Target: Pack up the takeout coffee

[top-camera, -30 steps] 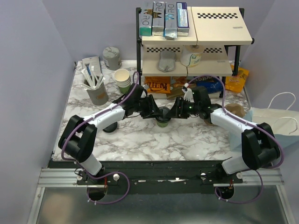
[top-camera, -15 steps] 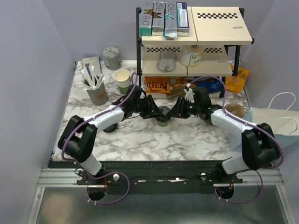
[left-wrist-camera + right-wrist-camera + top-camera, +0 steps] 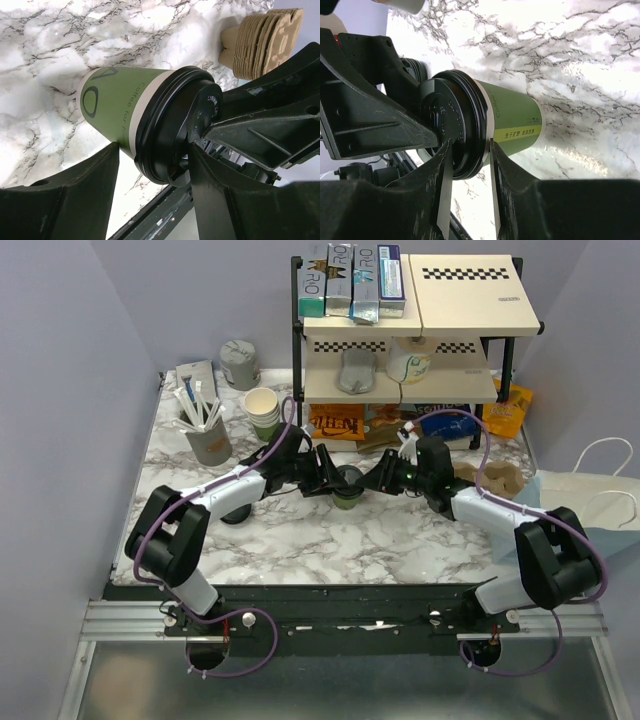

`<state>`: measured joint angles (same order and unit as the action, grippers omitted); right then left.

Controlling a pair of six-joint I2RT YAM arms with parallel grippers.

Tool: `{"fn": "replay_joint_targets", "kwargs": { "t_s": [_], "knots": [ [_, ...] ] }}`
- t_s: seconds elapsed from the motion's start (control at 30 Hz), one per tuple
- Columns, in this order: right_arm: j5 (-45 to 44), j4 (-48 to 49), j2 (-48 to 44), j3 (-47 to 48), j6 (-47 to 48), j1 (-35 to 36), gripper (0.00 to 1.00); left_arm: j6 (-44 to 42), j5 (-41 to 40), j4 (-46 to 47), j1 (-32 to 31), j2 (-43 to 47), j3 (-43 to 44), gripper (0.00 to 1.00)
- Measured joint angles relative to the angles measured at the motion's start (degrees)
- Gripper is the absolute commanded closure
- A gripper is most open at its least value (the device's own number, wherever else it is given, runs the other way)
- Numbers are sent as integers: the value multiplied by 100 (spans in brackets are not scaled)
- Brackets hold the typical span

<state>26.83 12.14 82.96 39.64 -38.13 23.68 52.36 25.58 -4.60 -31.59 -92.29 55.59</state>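
The takeout coffee (image 3: 348, 492), a green paper cup with a black lid, stands upright mid-table between both grippers. My left gripper (image 3: 333, 481) reaches it from the left. In the left wrist view the left gripper (image 3: 155, 150) straddles the cup's rim (image 3: 165, 125), one finger against the green side and the other on the lid top. My right gripper (image 3: 368, 480) comes from the right. In the right wrist view the right gripper (image 3: 468, 147) pinches the lid's edge (image 3: 470, 135), one finger on the lid top and the other under the rim.
A stack of lidless cups (image 3: 263, 410) and a grey holder of stirrers (image 3: 208, 438) stand back left. A shelf rack (image 3: 415, 335) with snack packets below it is behind. Pulp cup carriers (image 3: 503, 478) and a white paper bag (image 3: 600, 490) are at the right. A loose black lid (image 3: 237, 512) lies under the left arm.
Both grippers stay at the cup's lid. The right arm's forearm has dropped a little and its wrist has shifted slightly; the cup stays in about the same spot.
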Motion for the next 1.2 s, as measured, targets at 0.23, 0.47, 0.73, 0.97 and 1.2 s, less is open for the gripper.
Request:
{"fn": "replay_joint_targets", "kwargs": {
  "t_s": [0.23, 0.47, 0.73, 0.97, 1.2],
  "knots": [
    [-52, 195, -74, -85, 26, 2, 59, 11, 151, 144, 66, -74, -13, 36],
    [-435, -868, -356, 339, 501, 13, 50, -267, 192, -105, 66, -354, 575, 35],
    [-619, -1600, -166, 800, 667, 11, 51, -457, 376, -31, 72, -846, 1025, 41],
    [-804, -1768, -136, 935, 669, 9, 59, -332, 409, 221, 70, -992, 1034, 46],
    [-1626, -2387, -323, 1147, 693, -52, 59, 46, 170, 514, -201, -1408, 1434, 46]
  ]
}}
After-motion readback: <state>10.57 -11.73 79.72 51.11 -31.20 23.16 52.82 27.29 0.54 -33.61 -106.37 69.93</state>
